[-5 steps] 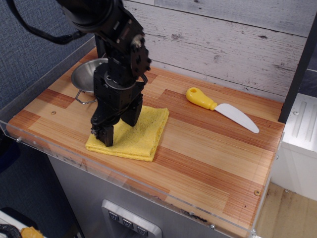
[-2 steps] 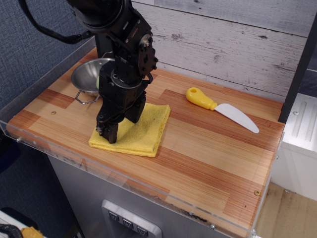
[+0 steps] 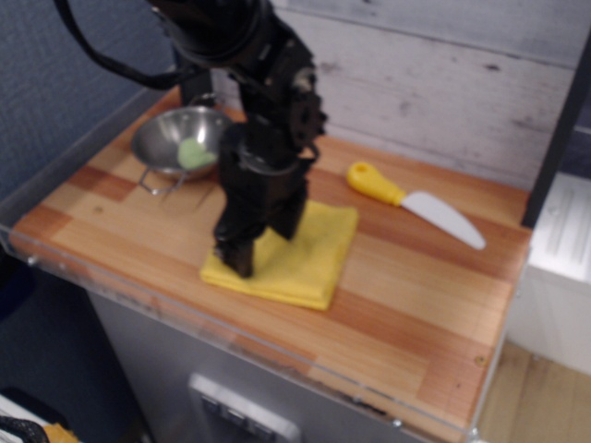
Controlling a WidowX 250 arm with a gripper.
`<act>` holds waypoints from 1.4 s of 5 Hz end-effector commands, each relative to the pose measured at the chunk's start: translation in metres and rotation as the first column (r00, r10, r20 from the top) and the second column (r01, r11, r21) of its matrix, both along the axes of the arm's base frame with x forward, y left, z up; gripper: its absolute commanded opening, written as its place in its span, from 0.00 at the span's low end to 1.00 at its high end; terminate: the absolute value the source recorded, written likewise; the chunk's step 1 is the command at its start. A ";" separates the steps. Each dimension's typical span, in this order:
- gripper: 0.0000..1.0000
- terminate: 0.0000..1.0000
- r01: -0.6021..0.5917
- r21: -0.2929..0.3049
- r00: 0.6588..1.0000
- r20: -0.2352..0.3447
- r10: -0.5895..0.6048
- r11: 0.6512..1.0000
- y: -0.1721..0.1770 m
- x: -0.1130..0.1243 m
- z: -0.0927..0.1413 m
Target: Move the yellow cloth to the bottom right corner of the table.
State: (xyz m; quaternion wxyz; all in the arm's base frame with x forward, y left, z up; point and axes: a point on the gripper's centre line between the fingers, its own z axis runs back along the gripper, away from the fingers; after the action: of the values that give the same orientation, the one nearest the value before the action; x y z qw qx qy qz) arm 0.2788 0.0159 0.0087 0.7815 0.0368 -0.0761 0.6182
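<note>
I have the gripper [image 3: 236,259] pressed down on the yellow cloth [image 3: 297,258], fingers open on its near-left part, sliding it along. The cloth lies mid-table, just down-left of the knife [image 3: 412,201]. The table's [image 3: 416,314] bottom right corner lies well beyond; most of the haul remains.
</note>
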 end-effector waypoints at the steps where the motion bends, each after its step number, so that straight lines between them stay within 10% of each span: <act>1: 1.00 0.00 0.149 -0.025 0.988 0.035 -0.148 0.989 -0.052 -0.004 0.012; 4: 1.00 0.00 0.369 -0.029 0.929 0.036 -0.368 0.929 -0.127 -0.011 0.012; 7: 1.00 0.00 0.288 -0.005 0.954 0.092 -0.286 0.958 -0.105 0.007 0.045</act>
State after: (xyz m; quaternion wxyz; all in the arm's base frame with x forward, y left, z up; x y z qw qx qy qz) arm 0.2859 -0.0868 0.0381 0.8599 0.0119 -0.0933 0.5018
